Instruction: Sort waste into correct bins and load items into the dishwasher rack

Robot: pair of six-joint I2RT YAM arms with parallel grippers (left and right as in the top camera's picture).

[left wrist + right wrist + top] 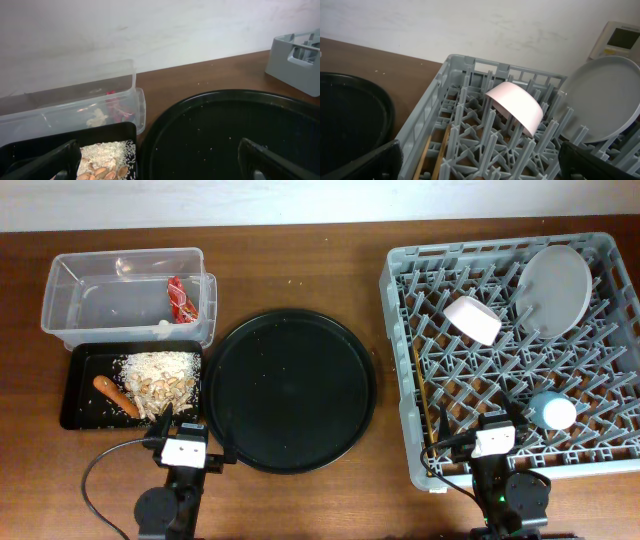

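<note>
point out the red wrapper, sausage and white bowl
crumpled red snack wrapper (180, 298), overhead view, its middle
small orange-brown sausage (116, 396), overhead view, mid-length
small white bowl (472, 320), overhead view, its outer side

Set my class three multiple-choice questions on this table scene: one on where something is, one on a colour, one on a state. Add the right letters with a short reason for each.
1. Where is the red wrapper?
A. in the clear tub
B. in the rack
C. inside the cup

2. What colour is the cup in the rack?
A. red
B. light blue
C. black

3. How does the grey plate sit?
A. flat, face down
B. flat, face up
C. on edge among the rack's pegs

Answers:
1 A: the overhead view shows the wrapper lying inside the tub's walls.
2 B: the overhead view shows it pale blue against the grey lattice.
3 C: the right wrist view shows it tilted up between pegs.
</note>
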